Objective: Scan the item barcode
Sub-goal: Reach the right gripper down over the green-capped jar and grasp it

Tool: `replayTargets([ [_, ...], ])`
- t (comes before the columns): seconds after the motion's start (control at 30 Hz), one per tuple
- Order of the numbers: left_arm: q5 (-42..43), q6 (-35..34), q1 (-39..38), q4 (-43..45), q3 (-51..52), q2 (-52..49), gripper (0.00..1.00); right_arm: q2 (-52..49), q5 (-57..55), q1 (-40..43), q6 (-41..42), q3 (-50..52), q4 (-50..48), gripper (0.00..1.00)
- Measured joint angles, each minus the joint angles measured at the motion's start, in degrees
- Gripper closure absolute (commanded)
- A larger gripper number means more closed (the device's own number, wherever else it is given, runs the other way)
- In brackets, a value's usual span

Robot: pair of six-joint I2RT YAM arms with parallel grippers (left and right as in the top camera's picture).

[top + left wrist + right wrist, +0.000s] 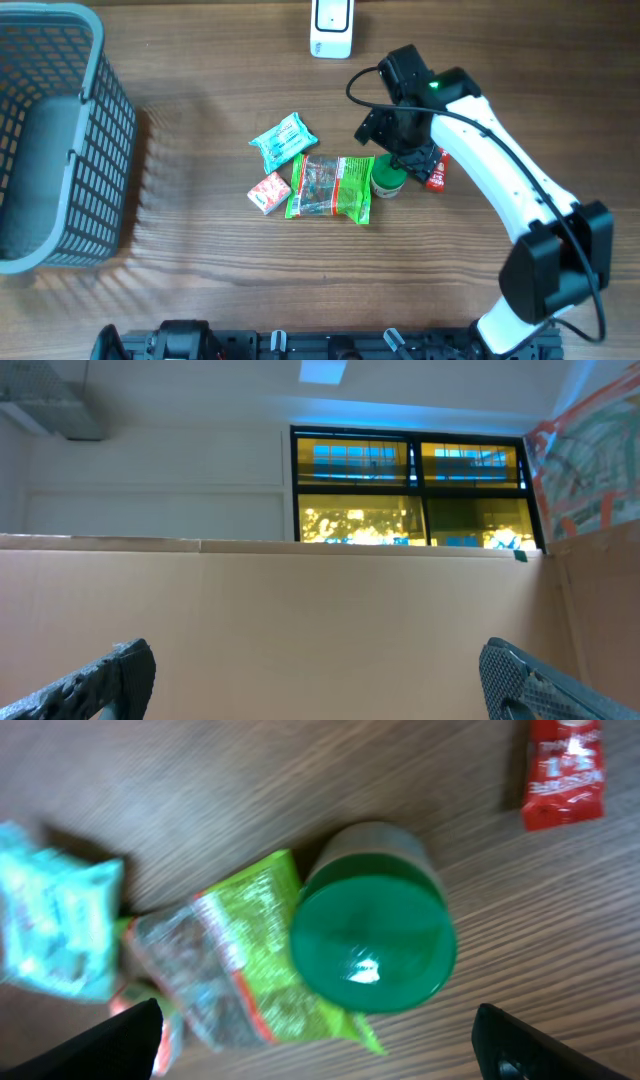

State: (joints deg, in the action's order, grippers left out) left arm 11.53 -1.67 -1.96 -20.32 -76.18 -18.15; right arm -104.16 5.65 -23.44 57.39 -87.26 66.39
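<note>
Overhead view: right gripper (398,160), jaws wide and empty, above green-lidded jar (388,181) at centre right of desk (200,300); left gripper (315,678), seen by its wrist camera, likewise wide, empty.

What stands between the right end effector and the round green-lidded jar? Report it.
Nothing visible. The open right end effector hangs directly above the round green-lidded jar, lid uncovered. A crinkled green plastic snack packet abuts the jar's side and may catch one finger.
</note>
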Motion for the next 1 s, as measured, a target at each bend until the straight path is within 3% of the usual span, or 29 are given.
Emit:
replayTargets([
  [0.27,0.37,-0.11,0.0,-0.02,0.0,0.0,0.0,-6.75,-3.19,0.0,4.26,0.07,1.77,0.0],
  [0.53,0.37,-0.11,0.11,-0.02,0.0,0.0,0.0,-11.39,-3.13,-2.32,8.61,3.54,-4.48,0.01],
  [0.77,0.37,-0.11,0.11,-0.04,0.0,0.0,0.0,-12.66,-4.04,-2.4,10.01,6.67,-8.66,0.22],
  [1.0,0.37,-0.11,0.11,-0.07,0.0,0.0,0.0,-12.66,-5.77,-2.38,6.73,6.78,-10.97,0.23],
])
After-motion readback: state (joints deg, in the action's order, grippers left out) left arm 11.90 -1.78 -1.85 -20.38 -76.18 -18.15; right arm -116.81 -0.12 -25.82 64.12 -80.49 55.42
